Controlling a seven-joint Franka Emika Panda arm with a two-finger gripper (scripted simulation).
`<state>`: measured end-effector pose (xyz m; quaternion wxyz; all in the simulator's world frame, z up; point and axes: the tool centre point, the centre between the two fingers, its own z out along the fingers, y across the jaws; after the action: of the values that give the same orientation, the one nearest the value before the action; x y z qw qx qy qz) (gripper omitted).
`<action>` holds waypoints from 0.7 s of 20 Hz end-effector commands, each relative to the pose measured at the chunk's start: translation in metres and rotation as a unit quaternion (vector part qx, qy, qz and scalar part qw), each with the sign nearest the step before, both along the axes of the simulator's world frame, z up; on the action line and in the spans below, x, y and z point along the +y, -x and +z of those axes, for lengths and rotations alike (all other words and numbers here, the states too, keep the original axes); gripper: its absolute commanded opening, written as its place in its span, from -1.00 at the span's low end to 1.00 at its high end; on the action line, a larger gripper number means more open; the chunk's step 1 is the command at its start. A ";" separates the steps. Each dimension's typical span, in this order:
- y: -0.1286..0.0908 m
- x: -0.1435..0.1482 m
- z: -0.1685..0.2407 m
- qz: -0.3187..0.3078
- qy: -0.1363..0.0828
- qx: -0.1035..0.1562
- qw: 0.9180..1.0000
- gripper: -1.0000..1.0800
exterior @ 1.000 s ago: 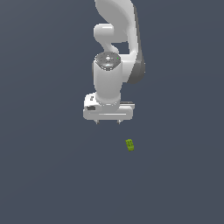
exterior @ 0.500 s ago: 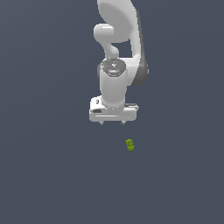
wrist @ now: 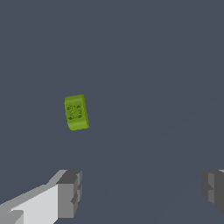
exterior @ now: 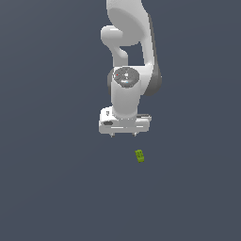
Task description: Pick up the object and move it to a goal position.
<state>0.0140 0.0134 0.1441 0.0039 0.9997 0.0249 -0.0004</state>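
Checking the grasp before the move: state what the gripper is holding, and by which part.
Nothing is held. The gripper is open, its fingers spread wide with only bare floor between them; the green block lies apart on the floor.

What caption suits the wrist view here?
Open claw poised above the grey floor, lime-green block lying free beyond its fingers, not yet grasped.

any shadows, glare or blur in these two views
Exterior view: flat even light, no cast shadow under the green block, soft shading on the arm, slightly pixelated. Wrist view: block sharp, dark marks legible, open gripper fingers cropped, no glare.
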 end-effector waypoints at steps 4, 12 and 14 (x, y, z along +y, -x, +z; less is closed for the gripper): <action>-0.013 0.020 -0.019 0.022 0.001 0.000 1.000 0.92; -0.034 0.063 -0.060 0.066 -0.002 0.000 0.998 0.92; -0.037 0.070 -0.068 0.073 -0.002 0.000 0.997 0.92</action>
<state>0.0481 0.0777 0.0822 0.0022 0.9957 0.0922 -0.0008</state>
